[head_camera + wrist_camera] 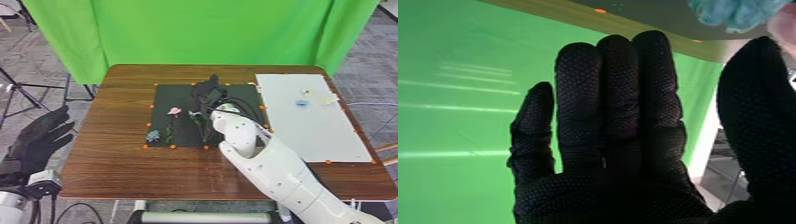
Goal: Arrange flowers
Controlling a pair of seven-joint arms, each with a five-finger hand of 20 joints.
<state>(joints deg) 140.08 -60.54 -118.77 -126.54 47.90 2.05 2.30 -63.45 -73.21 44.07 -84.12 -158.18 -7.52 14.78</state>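
In the head view my right hand (206,90) is over the upper right part of the black mat (182,125), its fingers straight and holding nothing visible. On the mat lie a pink flower (174,111), a blue flower (153,135) near the lower left corner, and a stem with pale petals beside my right forearm. My left hand (34,142) is off the table's left edge, fingers extended. In the right wrist view my right hand (620,125) has straight fingers with the thumb apart; past the thumb tip are a light blue flower (740,12) and part of a pink one (785,27).
A white board (311,130) lies on the table's right side, with a light blue flower (302,103) and pale pieces near its top. Orange markers line both mats. The brown table (107,165) extends left of and in front of the black mat; a green curtain (213,35) hangs behind.
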